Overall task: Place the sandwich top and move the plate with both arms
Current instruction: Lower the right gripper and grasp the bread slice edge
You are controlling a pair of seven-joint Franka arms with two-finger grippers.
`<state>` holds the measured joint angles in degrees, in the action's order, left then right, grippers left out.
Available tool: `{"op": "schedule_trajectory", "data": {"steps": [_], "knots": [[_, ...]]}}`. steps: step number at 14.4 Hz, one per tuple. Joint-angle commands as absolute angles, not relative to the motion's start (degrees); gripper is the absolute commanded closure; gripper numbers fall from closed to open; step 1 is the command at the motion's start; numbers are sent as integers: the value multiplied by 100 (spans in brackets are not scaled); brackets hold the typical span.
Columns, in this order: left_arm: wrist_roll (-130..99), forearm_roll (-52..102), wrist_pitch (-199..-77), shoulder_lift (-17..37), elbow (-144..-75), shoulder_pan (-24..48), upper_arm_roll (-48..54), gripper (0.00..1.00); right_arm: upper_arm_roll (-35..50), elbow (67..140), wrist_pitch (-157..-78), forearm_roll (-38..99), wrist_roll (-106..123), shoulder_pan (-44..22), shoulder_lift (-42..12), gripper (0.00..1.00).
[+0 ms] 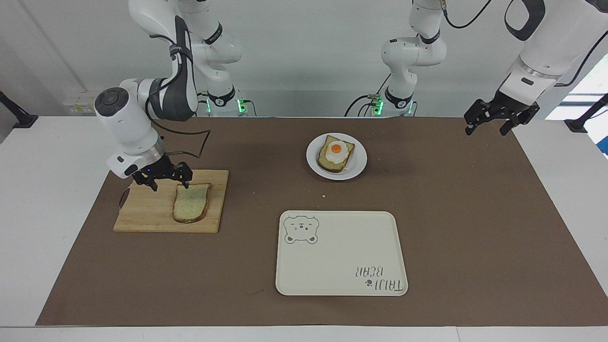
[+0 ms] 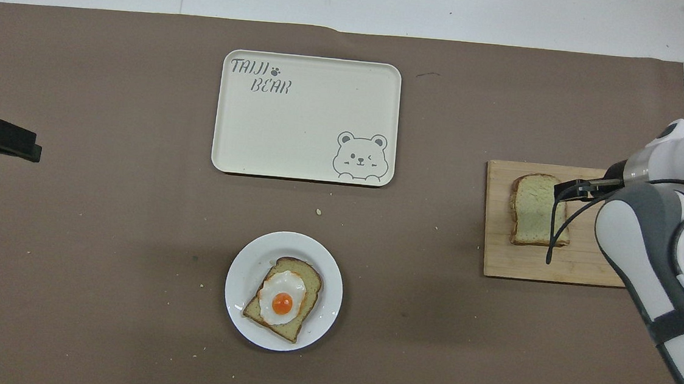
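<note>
Your right gripper (image 1: 164, 179) hangs low over the cutting board (image 1: 152, 213), fingers spread, above the sandwich top (image 1: 191, 203); no fingertip touches the crust. The sandwich top lies flat on that board, at the right arm's end of the table. The plate (image 1: 357, 164) sits mid-table, nearer to the robots than the bear tray (image 1: 339, 256), and carries the egg toast (image 1: 336, 153). The tray lies farther from the robots, bare. Your left gripper (image 1: 494, 122) waits with fingers spread, raised over the brown mat (image 1: 475, 213) at the left arm's end.
</note>
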<state>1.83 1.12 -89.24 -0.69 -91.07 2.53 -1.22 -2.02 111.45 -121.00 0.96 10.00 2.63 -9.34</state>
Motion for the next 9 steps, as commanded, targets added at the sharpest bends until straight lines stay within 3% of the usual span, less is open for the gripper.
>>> {"op": "schedule_trajectory", "data": {"steps": [1, 9], "knots": [[211, 44, -8807, -35, -9009, 343, -202, 0, -158, 11346, -12418, 359, 1301, 422, -1080, 0], [211, 44, -8807, -35, -9009, 343, -202, 0, -158, 11391, -12779, 852, 1792, 536, -1468, 0]]}}
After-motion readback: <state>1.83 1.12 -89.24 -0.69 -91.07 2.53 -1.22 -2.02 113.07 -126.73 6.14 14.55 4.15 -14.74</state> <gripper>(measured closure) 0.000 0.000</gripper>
